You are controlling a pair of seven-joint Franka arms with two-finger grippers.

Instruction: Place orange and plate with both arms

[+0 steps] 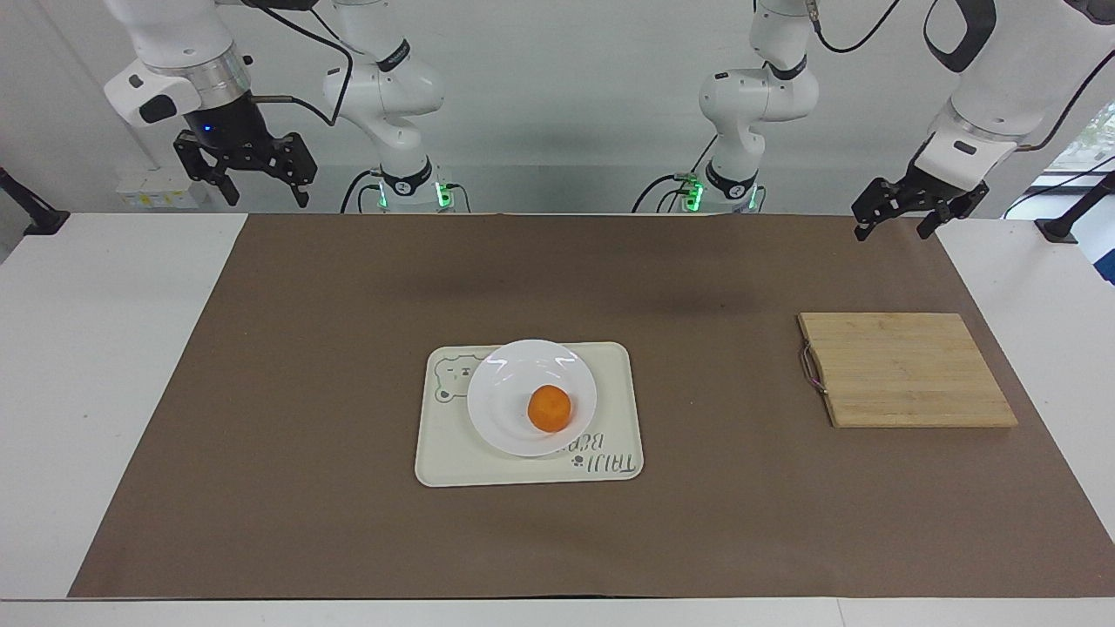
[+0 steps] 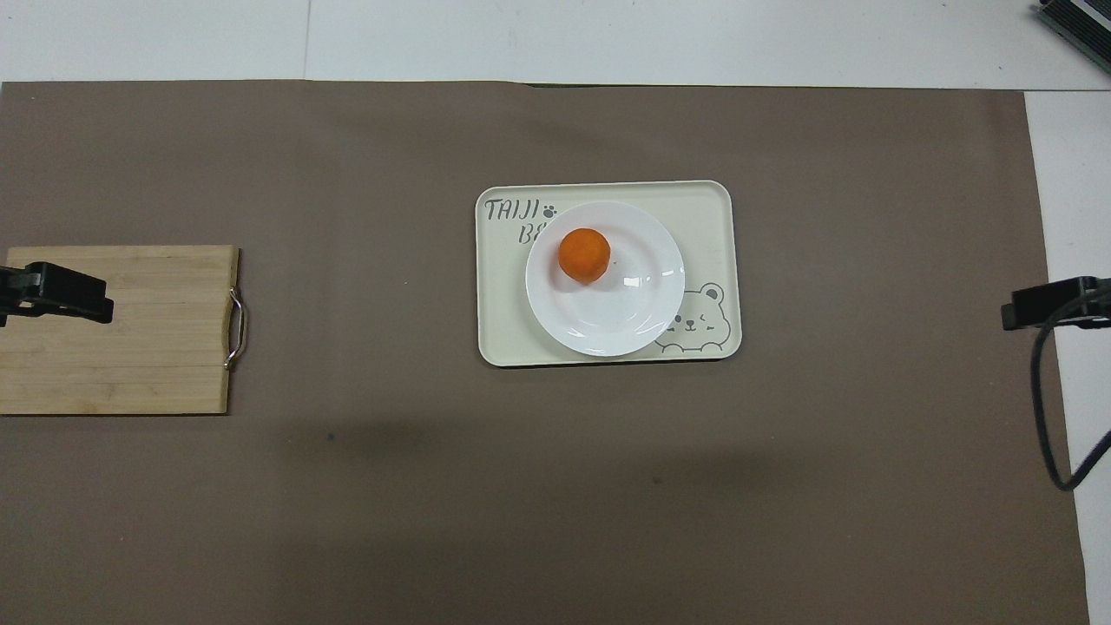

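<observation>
Orange (image 1: 550, 408), round and matte, we note on glossy white plate (image 1: 503, 409) atop cream rectangular tray (image 1: 453, 453), well clear of both claws, left gripper (image 1: 894, 222) and right gripper (image 1: 256, 185) raised, fingers apart, empty, bamboo board (image 1: 906, 369) under left claw.

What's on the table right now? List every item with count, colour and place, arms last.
orange: one, bright orange, on the plate.
plate: one, glossy white, on the tray.
tray: one, cream with bear drawing, mid-mat.
cutting board: one, light wood, metal handle, toward the left arm's end.
mat: one, brown, covering the table.
left gripper: black, open, raised near the mat's corner by the cutting board.
right gripper: black, open, raised at its own end.
</observation>
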